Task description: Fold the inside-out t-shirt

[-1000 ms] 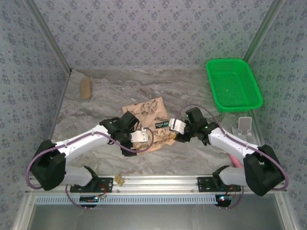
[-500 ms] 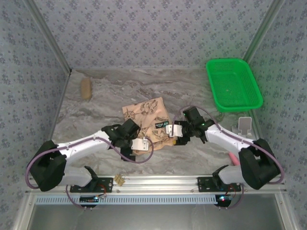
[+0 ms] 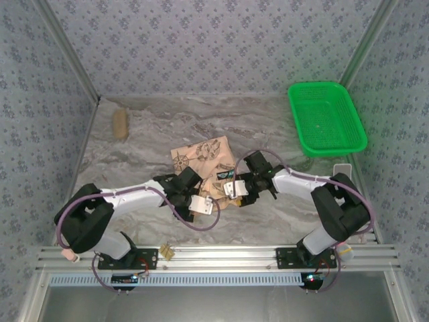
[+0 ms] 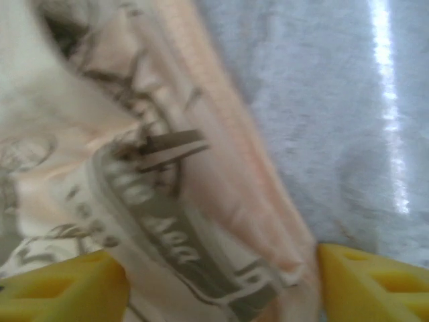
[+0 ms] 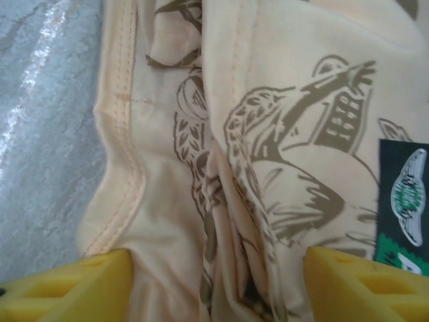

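The inside-out t-shirt [image 3: 203,159] lies bunched into a rough, crumpled rectangle near the middle of the grey marbled worktop [image 3: 134,168], its far part fairly flat and its near edge rumpled into loose folds. The cloth is soft tan-beige with dark brown compass and map prints, paler cream-pink where the reverse turns up, and stitched hems run along its folded edges. A small dark neck label [image 5: 402,201] with a green and white mark lies face-up toward the near right side.
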Robot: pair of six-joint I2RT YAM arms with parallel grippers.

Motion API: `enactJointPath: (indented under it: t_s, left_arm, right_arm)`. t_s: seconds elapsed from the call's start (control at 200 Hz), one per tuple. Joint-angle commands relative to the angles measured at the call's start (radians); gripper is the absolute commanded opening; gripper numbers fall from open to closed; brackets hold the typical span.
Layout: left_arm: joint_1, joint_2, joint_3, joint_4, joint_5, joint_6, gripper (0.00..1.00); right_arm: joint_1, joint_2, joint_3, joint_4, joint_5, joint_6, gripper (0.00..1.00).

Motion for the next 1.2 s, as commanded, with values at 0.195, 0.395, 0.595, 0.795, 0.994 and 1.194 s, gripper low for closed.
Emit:
enactJointPath:
  t_s: [0.195, 0.395, 0.595, 0.795, 0.994, 1.194]
  left_arm:
    - [0.011, 0.001, 0.055, -0.066, 0.022, 0.050, 0.00]
    - [0.013, -0.201, 0.134, -0.347, 0.251, -0.005, 0.00]
    - [0.107, -0.302, 0.218, -0.392, 0.648, -0.319, 0.00]
    - [0.435, -0.087, 0.150, -0.189, 0.920, -0.551, 0.00]
    - [0.504, 0.272, 0.332, -0.372, 0.974, -0.529, 0.00]
    - [0.534, 0.342, 0.362, -0.292, 0.907, -0.628, 0.02]
  right_arm:
    - [0.013, -0.053, 0.040, -0.230, 0.052, -0.027, 0.00]
    - [0.022, -0.289, 0.072, -0.613, -0.022, 0.077, 0.00]
    - [0.008, -0.425, 0.152, -0.856, -0.144, 0.218, 0.00]
    - [-0.159, -0.263, 0.240, -0.800, -0.325, 0.240, 0.00]
    - [-0.207, 0.007, 0.370, -0.763, -0.413, 0.343, 0.00]
    - [-0.272, 0.169, 0.416, -0.626, -0.420, 0.493, 0.02]
